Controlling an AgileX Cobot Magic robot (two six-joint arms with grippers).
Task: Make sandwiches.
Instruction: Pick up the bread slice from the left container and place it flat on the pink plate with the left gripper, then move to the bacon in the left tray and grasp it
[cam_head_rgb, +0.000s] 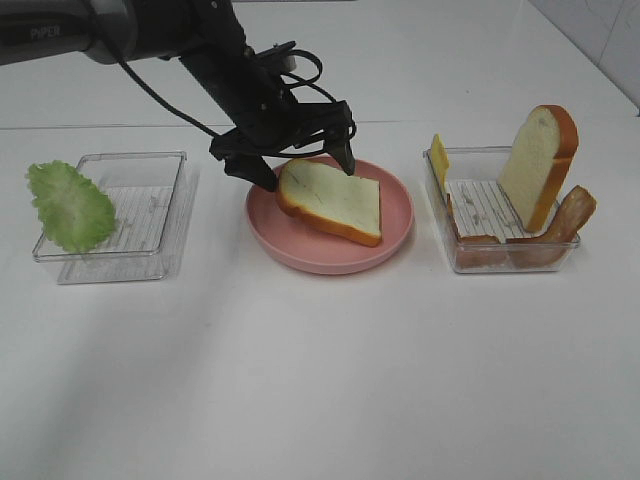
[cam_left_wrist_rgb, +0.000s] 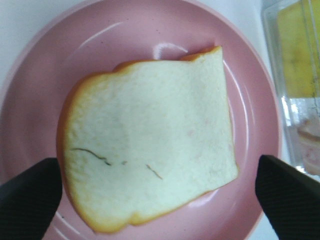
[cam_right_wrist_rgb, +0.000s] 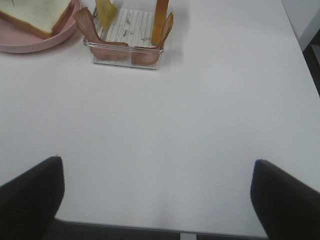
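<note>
Bread slice (cam_left_wrist_rgb: 150, 140) — between parted fingers (cam_left_wrist_rgb: 27, 200)

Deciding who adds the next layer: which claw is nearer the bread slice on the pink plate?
Left. The left claw hangs open directly over the bread slice on the pink plate; the right claw is over the table, well away from it.

**Covered, Cropped and Blurred**

From the high camera, the black left gripper (cam_head_rgb: 306, 172) covers the far rim of the round pink plate (cam_head_rgb: 392, 243) and one end of the white bread slice with orange-brown crust (cam_head_rgb: 335, 200). The left wrist view crops the plate's rim. The clear plastic box (cam_left_wrist_rgb: 290, 107) beside it is blurred and cut off. The right wrist view crops a second bread slice (cam_right_wrist_rgb: 161, 20), standing upright, and the fingers of the right gripper (cam_right_wrist_rgb: 157, 197).
</note>
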